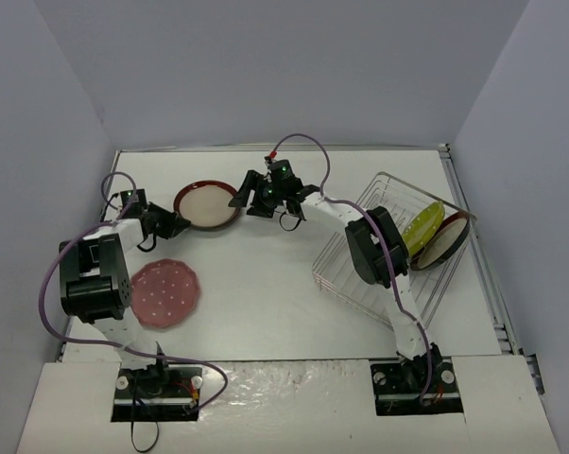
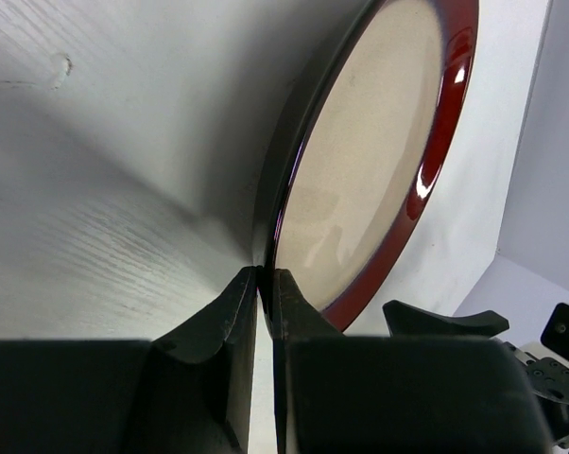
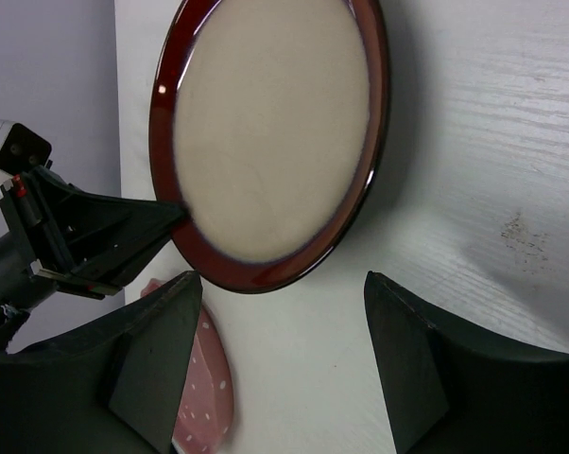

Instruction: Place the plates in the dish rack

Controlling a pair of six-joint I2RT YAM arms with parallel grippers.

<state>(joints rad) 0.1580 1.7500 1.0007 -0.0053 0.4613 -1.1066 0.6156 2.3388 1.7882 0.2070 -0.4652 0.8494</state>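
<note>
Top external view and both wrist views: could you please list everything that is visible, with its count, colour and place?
held plate: 1, dark red rim, beige centre, far left part of the table
second red plate: 1, dark red rim, standing on edge in the dish rack
yellow-green plate: 1, yellow-green, standing in the rack beside the red one
pink plate: 1, pink with white dots, flat on the table by the left arm
dish rack: 1, silver wire, right side of the table
table: 1, white
left gripper: 1, black, shut on the held plate's rim
right gripper: 1, black, open, facing the held plate, not gripping
</note>
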